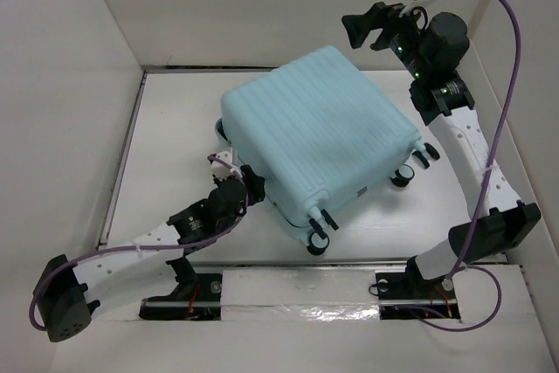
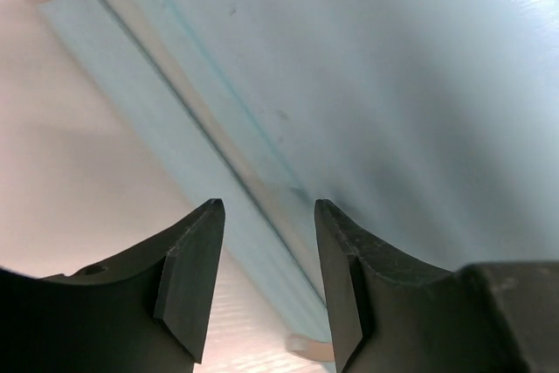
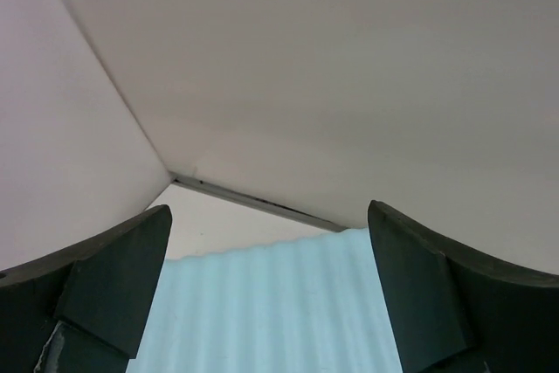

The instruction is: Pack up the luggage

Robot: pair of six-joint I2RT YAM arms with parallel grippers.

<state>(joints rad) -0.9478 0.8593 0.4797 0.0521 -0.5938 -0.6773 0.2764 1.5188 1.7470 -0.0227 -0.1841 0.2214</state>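
Top external view: closed, ribbed aqua luggage (image 1: 319, 141) lies flat mid-frame on the tabletop (image 1: 175, 128), wheels (image 1: 319, 238) lower right. Only the left wrist view shows its seam (image 2: 218, 128) close up. The left jaws and right jaws gape, empty.

The left arm (image 1: 131, 242) and the right arm (image 1: 472, 150) are built of white links, drilled with rows of small holes, and joined by black motor housings. A purple cable (image 1: 509, 67) is led along the right arm, and a second purple cable (image 1: 32, 312) along the left one. The left tool (image 2: 266, 207) and the right tool (image 3: 266, 216) are fitted with matte black, wedge-shaped fingers (image 3: 113, 277). A small green light (image 1: 398, 48) is seen on the right wrist.
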